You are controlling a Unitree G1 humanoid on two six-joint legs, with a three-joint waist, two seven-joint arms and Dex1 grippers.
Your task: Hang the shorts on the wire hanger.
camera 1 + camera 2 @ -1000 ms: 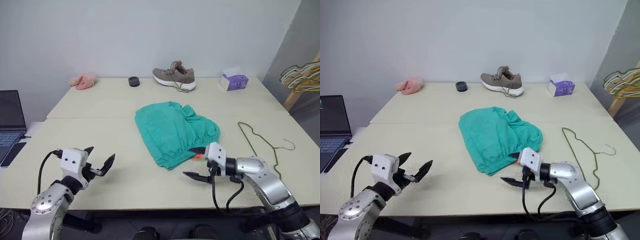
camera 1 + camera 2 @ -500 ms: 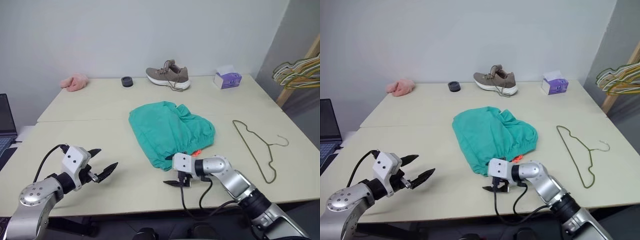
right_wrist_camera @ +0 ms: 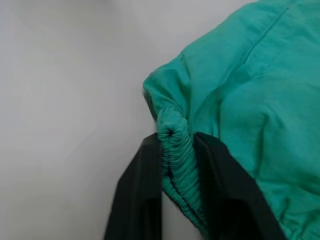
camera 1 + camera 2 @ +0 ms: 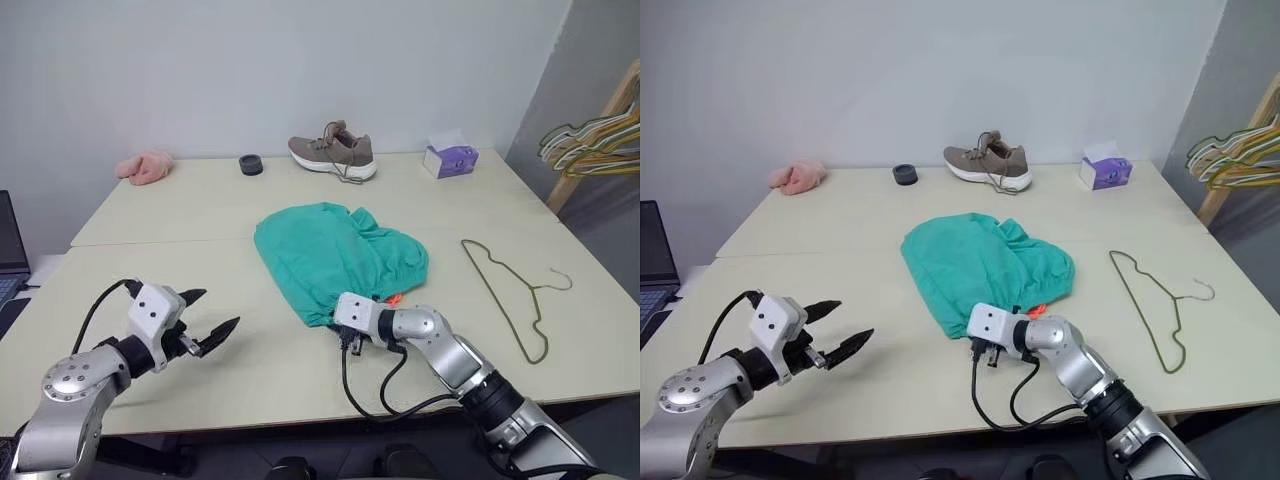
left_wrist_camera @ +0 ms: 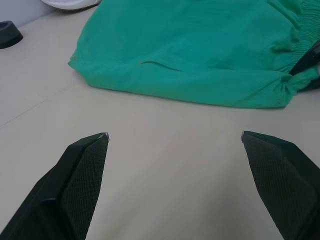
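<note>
The teal-green shorts lie crumpled in the middle of the table, the gathered waistband toward me and a bit of orange tag at the near edge. My right gripper is shut on the waistband's near-left corner, with the elastic bunched between its two black fingers. The olive wire hanger lies flat on the table to the right of the shorts, apart from them. My left gripper hovers open over bare table at the near left, well short of the shorts.
A brown shoe, a purple tissue box, a small black ring and a pink fluffy cloth sit along the table's far edge. A bunch of coloured hangers hangs at the right; a laptop shows at the left.
My right gripper moved left along the near edge of the shorts and shut on the waistband corner. The left gripper stayed open but shifted a little to the right and turned. The camera turned slightly right.
</note>
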